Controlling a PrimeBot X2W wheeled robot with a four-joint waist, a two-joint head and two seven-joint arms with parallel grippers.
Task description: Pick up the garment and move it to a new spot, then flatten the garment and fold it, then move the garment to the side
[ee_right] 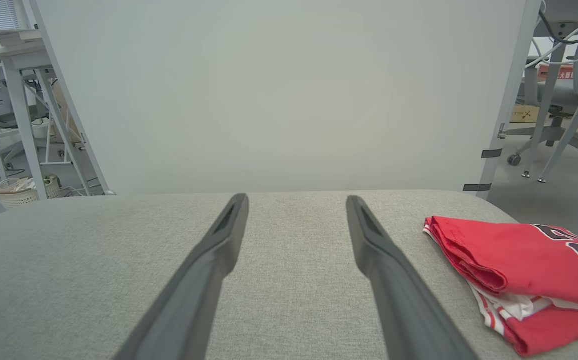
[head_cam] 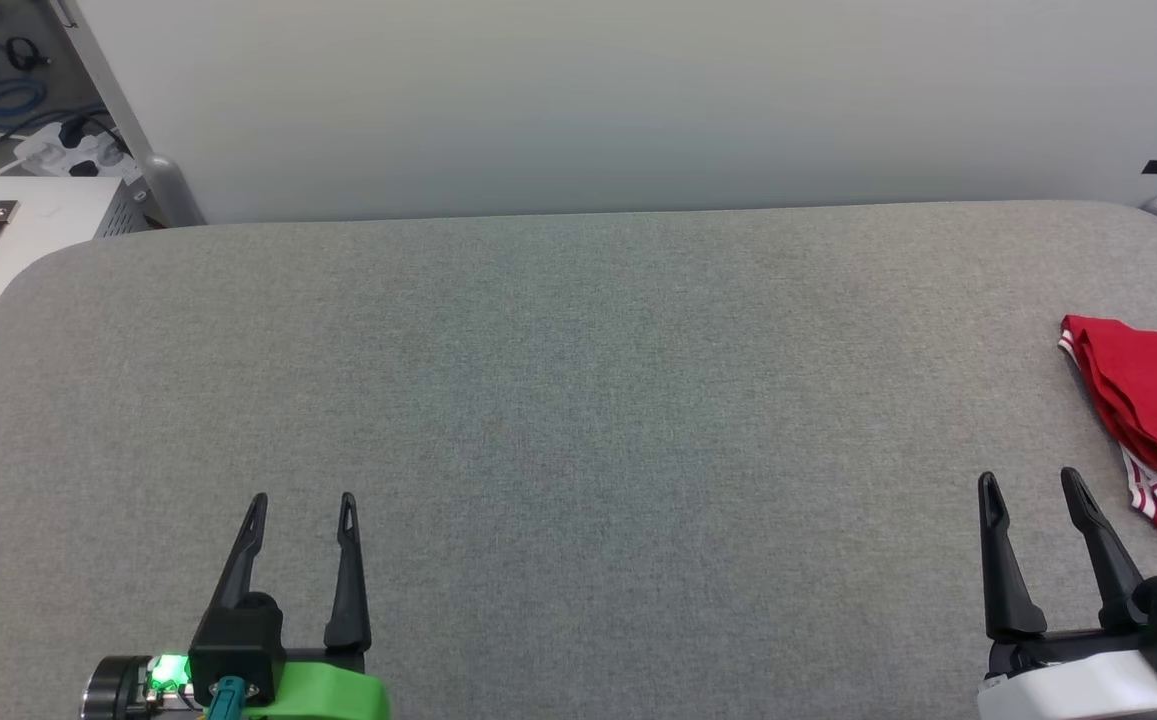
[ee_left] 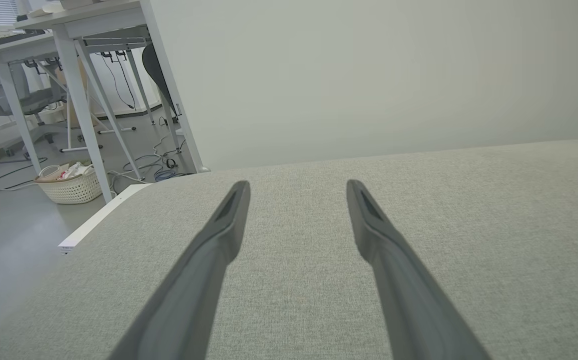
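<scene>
soft, even, bright light lies over the grey fabric-covered table (head_cam: 578, 400), with only faint shadows by the long dark fingers (head_cam: 346, 580). in both wrist views the fingers blur near the lens, and the white desk legs (ee_left: 85, 125) left of the table lean, bent by the wide angle.

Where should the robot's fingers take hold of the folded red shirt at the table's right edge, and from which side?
Probably the thick rounded fold on the edge of the garment that faces the middle of the table: the layers stack there, so one pinch could catch them all. Come from the robot's left with the open right gripper, which sits beside that edge.
</scene>
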